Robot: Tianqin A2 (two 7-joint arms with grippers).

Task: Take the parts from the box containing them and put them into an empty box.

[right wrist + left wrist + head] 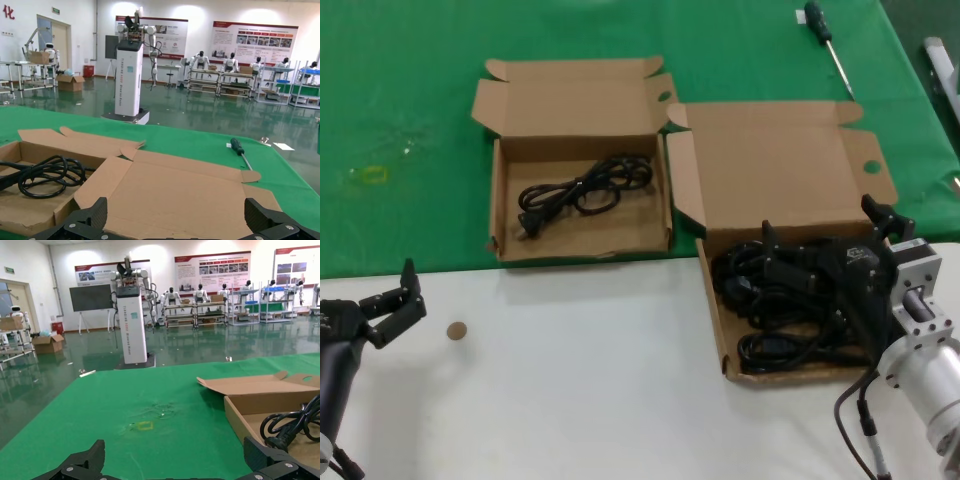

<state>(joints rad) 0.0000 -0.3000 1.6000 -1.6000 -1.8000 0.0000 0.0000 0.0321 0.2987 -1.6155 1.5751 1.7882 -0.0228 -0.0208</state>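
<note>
Right pincer (830,262), jaws spread, hangs low over the tangled parts (780,300) in the larger box (775,170) near the surface's right front edge; I judge it is still waiting to pick, nothing pinched yet. Next it must close on one bundle and lift it free of the tangle. One cord (582,190) already lies in the smaller box (570,100) toward the far edge, long axis left-right, plug at left. Left pincer (392,300) waits spread at the front-left corner.

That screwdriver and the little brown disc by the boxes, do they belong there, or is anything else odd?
Both look stray. The screwdriver lies loose on the green cloth behind the larger box, and the small brown disc sits alone on the white surface near the left gripper. Neither is a cord. The boxes look undamaged.
</note>
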